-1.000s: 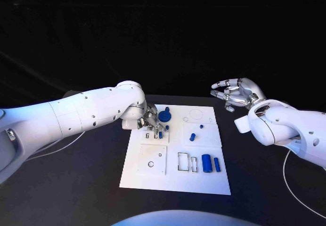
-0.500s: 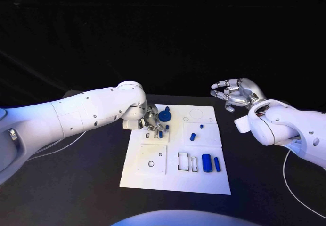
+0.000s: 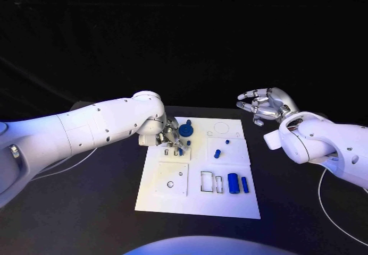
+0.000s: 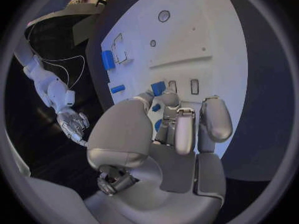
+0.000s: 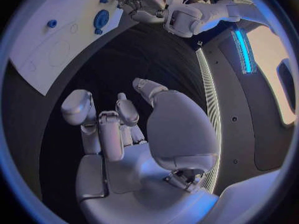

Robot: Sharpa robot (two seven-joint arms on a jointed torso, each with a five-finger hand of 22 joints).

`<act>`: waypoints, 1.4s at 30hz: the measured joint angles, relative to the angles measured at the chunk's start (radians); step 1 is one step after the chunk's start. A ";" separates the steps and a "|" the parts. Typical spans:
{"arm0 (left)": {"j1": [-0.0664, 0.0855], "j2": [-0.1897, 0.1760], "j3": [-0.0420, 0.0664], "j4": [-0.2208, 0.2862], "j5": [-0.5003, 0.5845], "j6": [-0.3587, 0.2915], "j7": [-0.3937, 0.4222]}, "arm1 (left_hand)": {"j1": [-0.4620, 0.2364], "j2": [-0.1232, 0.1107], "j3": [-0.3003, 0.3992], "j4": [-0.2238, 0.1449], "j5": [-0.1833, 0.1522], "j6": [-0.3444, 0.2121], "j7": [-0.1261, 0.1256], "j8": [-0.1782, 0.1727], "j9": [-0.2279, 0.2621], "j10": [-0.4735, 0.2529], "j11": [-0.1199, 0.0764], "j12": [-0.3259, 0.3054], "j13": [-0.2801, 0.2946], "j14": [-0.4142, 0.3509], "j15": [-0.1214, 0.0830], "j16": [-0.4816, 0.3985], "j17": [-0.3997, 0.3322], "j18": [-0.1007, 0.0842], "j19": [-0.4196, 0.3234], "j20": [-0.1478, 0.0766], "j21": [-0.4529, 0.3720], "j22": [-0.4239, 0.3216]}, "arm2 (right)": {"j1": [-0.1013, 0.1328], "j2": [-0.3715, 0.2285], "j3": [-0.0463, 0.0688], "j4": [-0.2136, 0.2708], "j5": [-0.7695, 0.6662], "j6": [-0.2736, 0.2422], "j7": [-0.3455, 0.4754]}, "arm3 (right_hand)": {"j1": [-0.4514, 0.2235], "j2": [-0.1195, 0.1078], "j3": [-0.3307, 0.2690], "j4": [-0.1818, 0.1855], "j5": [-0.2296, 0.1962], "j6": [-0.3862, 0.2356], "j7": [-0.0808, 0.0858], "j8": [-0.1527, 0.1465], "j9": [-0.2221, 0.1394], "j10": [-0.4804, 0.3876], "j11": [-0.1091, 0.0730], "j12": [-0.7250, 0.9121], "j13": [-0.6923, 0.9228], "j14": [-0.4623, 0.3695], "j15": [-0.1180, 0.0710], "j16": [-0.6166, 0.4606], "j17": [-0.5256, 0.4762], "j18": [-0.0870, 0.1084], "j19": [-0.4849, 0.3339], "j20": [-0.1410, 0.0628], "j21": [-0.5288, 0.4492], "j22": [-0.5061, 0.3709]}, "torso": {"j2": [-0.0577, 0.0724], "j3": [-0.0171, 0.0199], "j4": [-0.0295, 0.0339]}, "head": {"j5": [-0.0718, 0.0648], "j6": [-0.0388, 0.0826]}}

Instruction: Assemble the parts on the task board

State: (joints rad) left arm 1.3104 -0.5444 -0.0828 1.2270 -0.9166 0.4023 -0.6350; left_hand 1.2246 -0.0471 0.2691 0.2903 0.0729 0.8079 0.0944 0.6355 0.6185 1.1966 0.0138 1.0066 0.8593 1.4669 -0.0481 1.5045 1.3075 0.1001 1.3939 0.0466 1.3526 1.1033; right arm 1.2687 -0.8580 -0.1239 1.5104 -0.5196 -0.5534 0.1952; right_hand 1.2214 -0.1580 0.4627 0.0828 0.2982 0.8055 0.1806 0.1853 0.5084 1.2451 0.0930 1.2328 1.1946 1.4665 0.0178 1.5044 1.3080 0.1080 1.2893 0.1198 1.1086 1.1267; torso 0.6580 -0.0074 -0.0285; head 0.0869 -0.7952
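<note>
We see the task board lying in the middle of the dark surface, a little below the centre of the head view. Our left hand is down over the board's upper left part, its fingers part open and empty above a small blue part; in the left wrist view that piece sits on the board, just beside two narrow slots. We judge that the step in hand is the seating of this piece into one of those slots.

Our right hand is raised off the board at the upper right of the head view, holding nothing, its fingers bent but apart.

The other parts lie on the board: a round blue gear-like piece just beside the left hand, two small pegs near the centre, and two blue cylinders at the lower right beside a rectangular recess.

The next move, as we judge it, calls for gripping the piece, lining it up squarely with its slot and pressing straight down; a tilt could jam it. It has not yet entered the slot.
</note>
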 measured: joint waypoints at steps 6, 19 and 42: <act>0.000 0.000 0.000 -0.003 0.008 0.001 0.004 | 0.063 -0.021 0.125 -0.006 0.000 0.008 -0.008 -0.015 0.001 0.001 0.000 0.007 0.004 -0.002 -0.002 0.005 0.000 0.000 0.003 -0.004 0.004 0.007 | -0.001 0.000 0.000 -0.001 0.000 0.001 0.000 | 0.000 0.000 0.000 0.000 0.000 0.000 0.000 0.000 0.000 0.000 0.000 0.000 0.000 0.000 0.000 0.000 0.000 0.000 0.000 0.000 0.000 0.000 | 0.000 0.0002 0.0000 | 0.001 -0.002; 0.000 -0.001 -0.001 -0.017 0.112 -0.004 0.008 | 0.037 -0.094 0.419 -0.036 0.012 0.011 -0.010 0.024 0.012 0.028 -0.009 0.000 0.000 0.000 -0.007 0.005 0.000 0.000 0.007 -0.007 0.012 0.024 | -0.001 0.001 0.000 -0.003 0.000 0.001 -0.001 | 0.000 0.000 0.003 0.003 0.006 0.000 0.000 0.000 0.000 0.000 0.000 0.000 0.000 0.000 0.000 0.000 0.000 0.000 0.000 0.000 0.000 0.000 | 0.000 0.0004 0.0001 | 0.003 -0.005; -0.018 -0.111 0.000 0.128 0.063 -0.142 0.044 | -0.041 -0.140 0.418 -0.039 0.210 0.028 -0.020 0.056 0.147 0.076 -0.025 0.023 0.037 -0.001 -0.021 0.013 0.000 -0.016 0.020 -0.020 0.035 0.066 | -0.008 -0.003 0.000 -0.007 0.000 0.001 0.000 | 0.000 0.000 0.003 0.003 0.006 0.003 -0.003 0.000 0.000 0.000 0.000 0.000 -0.001 0.000 0.000 0.000 0.000 0.000 0.000 0.000 0.000 0.000 | 0.000 0.0012 0.0023 | 0.011 -0.011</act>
State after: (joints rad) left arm 1.2929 -0.6552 -0.0828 1.3547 -0.8541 0.2604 -0.5914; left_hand 1.1839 -0.1869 0.6873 0.2518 0.2827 0.8357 0.0742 0.6916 0.7656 1.2729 -0.0107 1.0300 0.8964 1.4660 -0.0687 1.5179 1.3074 0.0840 1.4137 0.0269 1.3876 1.1697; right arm 1.2602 -0.8615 -0.1240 1.5035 -0.5196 -0.5526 0.1952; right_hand 1.2214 -0.1580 0.4653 0.0855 0.3042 0.8084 0.1777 0.1852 0.5080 1.2452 0.0930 1.2328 1.1941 1.4665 0.0178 1.5044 1.3076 0.1080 1.2893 0.1199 1.1086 1.1262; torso 0.6579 -0.0062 -0.0262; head 0.0980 -0.8060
